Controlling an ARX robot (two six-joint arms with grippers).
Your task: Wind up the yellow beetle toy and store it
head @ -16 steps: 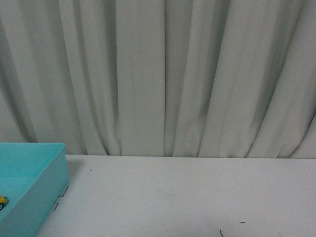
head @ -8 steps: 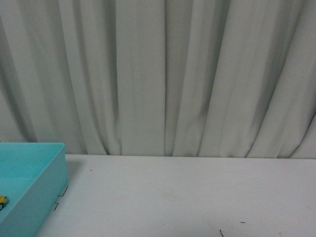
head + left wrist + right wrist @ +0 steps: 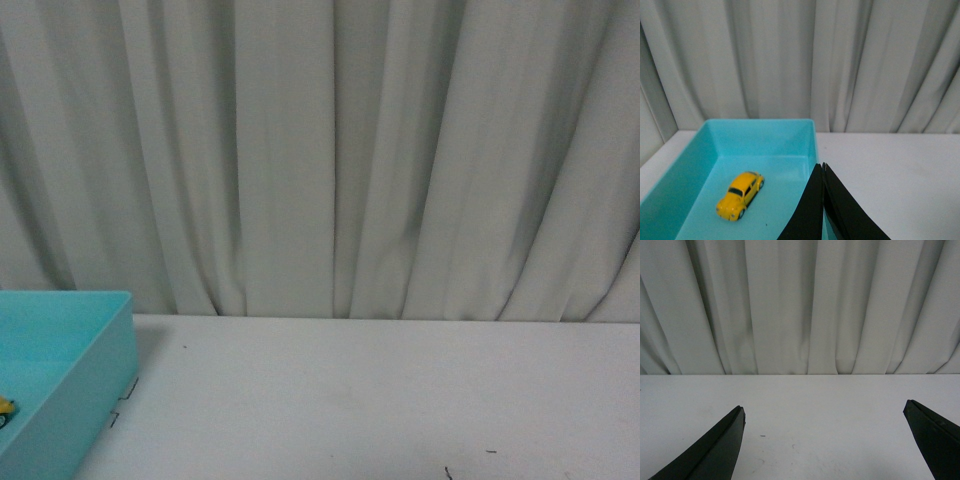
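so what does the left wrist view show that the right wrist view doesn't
Only the left wrist view shows the teal bin with the yellow beetle toy lying inside it, and the left tool with its fingers closed together, holding nothing. Only the right wrist view shows the right tool, fingers spread wide and empty. Both show the white table and the grey curtain.

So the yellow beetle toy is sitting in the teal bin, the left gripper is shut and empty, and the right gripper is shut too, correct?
Not quite: the right gripper is open. The right wrist view shows its two fingers spread far apart over the bare white table. The rest holds: in the left wrist view the yellow beetle toy sits on the floor of the teal bin, and the left gripper is shut and empty.
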